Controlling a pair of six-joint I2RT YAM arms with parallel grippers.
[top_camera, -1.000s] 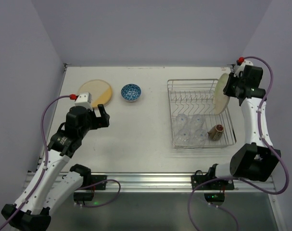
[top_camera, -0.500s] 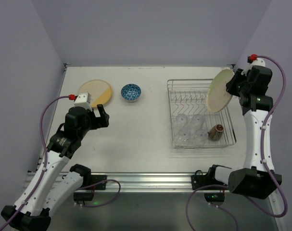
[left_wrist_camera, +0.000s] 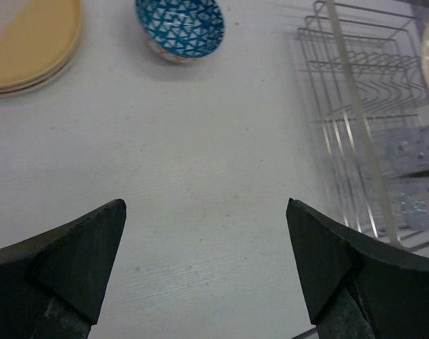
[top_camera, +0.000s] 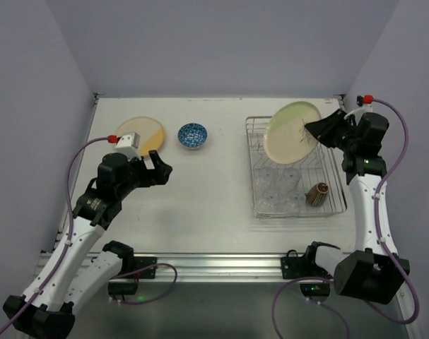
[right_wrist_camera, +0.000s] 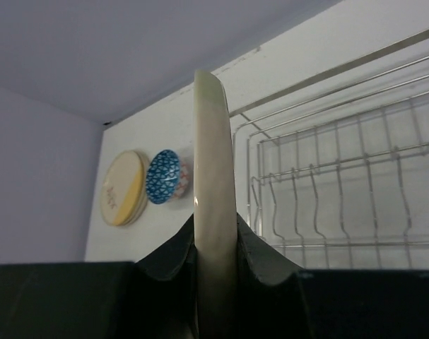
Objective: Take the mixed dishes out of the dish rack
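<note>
My right gripper (top_camera: 312,129) (right_wrist_camera: 215,226) is shut on the rim of a cream plate (top_camera: 290,131) (right_wrist_camera: 214,162), held in the air over the far part of the wire dish rack (top_camera: 257,185) (right_wrist_camera: 341,176). Clear glasses (top_camera: 279,187) and a dark cup (top_camera: 317,193) lie in the rack's near half. On the table at far left lie cream plates (top_camera: 142,134) (left_wrist_camera: 27,39) and a blue-patterned bowl (top_camera: 192,135) (left_wrist_camera: 179,27). My left gripper (top_camera: 156,169) (left_wrist_camera: 206,233) hangs open over bare table, near the stacked plates.
The walls of the enclosure stand close round the table on the left, far and right sides. A metal rail (top_camera: 221,265) runs along the near edge by the arm bases.
The right arm has lifted the plate out of the rack's right side and swung it left, so it now faces upward over the rack. The left gripper has shifted slightly right.
</note>
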